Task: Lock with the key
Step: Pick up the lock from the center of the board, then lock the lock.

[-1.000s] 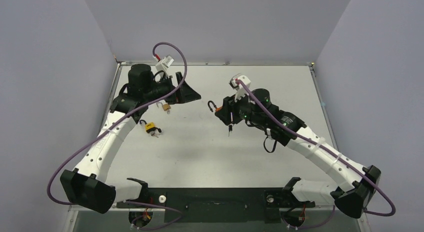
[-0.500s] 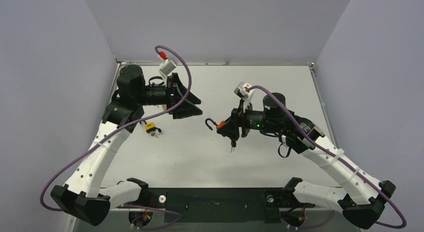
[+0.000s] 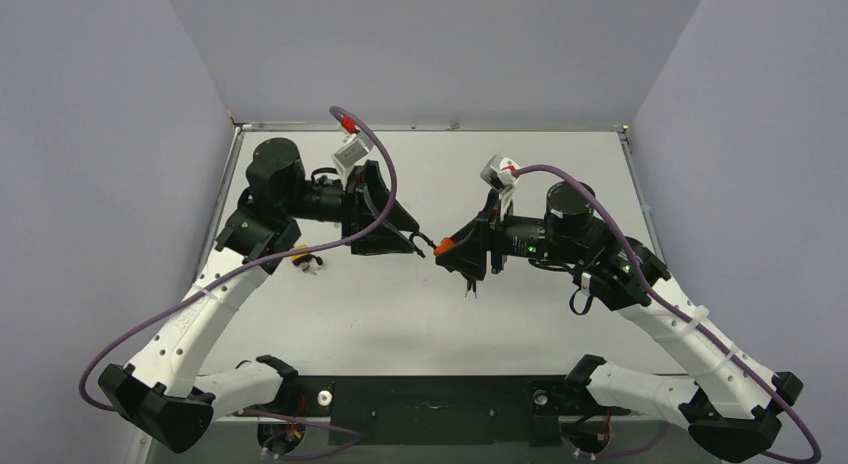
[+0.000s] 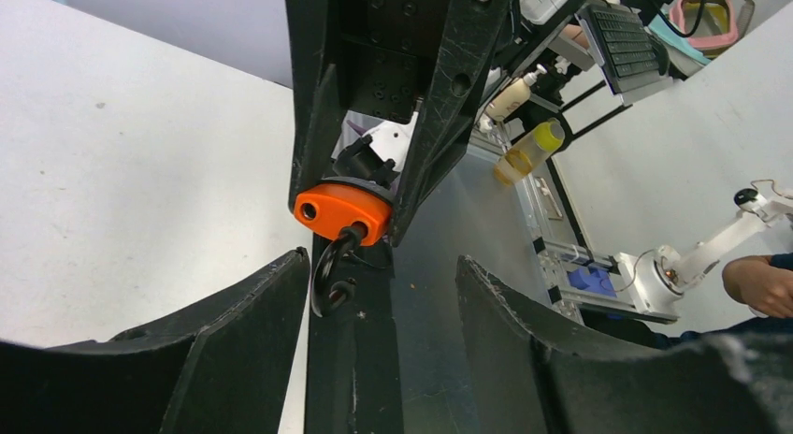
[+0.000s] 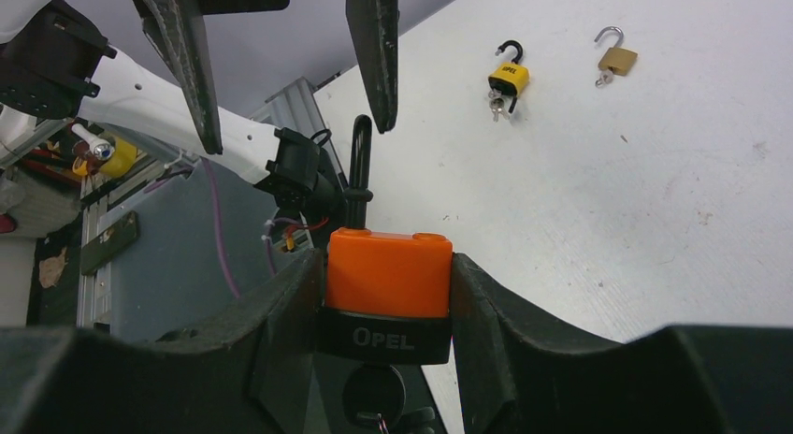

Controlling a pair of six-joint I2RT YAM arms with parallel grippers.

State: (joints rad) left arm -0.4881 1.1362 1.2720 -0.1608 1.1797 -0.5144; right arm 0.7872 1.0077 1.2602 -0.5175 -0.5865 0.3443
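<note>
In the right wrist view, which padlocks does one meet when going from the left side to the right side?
orange padlock → yellow padlock → brass padlock

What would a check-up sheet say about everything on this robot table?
Surface: white table, faintly speckled.
Job's things: orange padlock, shackle open, key in its bottom.
Clutter: yellow padlock and brass padlock, both lying open.
Grippers: right gripper shut on orange padlock; left gripper open, either side of its shackle.
Cables: purple cables loop overhead, not tangled.
Surroundings: plain walls; bottles and someone's hand beyond the table.
</note>
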